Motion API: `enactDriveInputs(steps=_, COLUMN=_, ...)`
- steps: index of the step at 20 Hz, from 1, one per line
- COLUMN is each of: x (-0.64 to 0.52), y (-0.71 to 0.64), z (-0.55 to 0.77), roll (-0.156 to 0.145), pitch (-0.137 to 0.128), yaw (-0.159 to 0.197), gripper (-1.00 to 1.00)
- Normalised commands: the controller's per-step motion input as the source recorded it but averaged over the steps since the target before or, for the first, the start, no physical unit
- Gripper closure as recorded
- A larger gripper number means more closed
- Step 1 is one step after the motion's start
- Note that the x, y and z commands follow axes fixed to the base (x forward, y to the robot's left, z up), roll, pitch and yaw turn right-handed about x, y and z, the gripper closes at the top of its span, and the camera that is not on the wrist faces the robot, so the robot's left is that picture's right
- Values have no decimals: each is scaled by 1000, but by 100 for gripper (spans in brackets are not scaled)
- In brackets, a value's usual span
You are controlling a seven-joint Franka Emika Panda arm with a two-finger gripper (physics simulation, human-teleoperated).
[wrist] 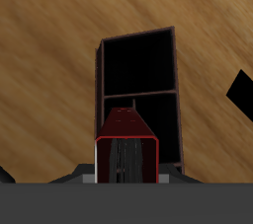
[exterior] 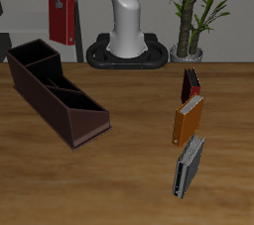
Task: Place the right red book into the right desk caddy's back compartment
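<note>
Exterior view: the gripper (exterior: 63, 1) hangs high above the table (exterior: 129, 169) with the right red book (exterior: 63, 21) clamped between its fingers, the book's long axis vertical and its lower end well clear of the tabletop. The right desk caddy (exterior: 55, 95) lies below and slightly toward the table's front edge, its long axis running obliquely from the back toward the front; the book stands roughly above the caddy's rear end. Counted here: one caddy, one red book in the grasp, and three further books standing in a row well apart from the caddy, namely a dark maroon-black book (exterior: 190, 83), an orange book (exterior: 189, 120) and a grey book (exterior: 189, 165). A potted plant (exterior: 190, 16) stands beside the robot base (exterior: 127, 49). Wrist view: the red book (wrist: 126, 147) fills the space between the fingers, seen end-on with its dark page edges visible, so the fingers are closed narrowly on its covers. Directly beyond its free end lie two dark open compartments of the caddy (wrist: 140, 85), divided by a thin wall; the book's end overlaps the nearer one. The coming descent appears to depend on holding the book vertical and centred over the back compartment, clear of that divider.
</note>
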Motion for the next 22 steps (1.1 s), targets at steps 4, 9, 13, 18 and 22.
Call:
enactDriveInputs(steps=4, x=30, y=-223, z=61, roll=-30, pitch=-32, yaw=53, gripper=100)
enactDriveInputs(steps=9, x=17, y=-227, z=26, roll=-55, pitch=-2, yaw=-10, gripper=100)
enactDriveInputs(steps=13, x=29, y=-127, z=75, roll=-25, pitch=-22, yaw=8, gripper=100)
enactDriveInputs(steps=18, x=85, y=-162, z=97, roll=-25, pitch=-50, yaw=16, gripper=100)
enactDriveInputs(steps=22, x=92, y=-103, z=83, roll=-27, pitch=-17, yaw=-13, gripper=100)
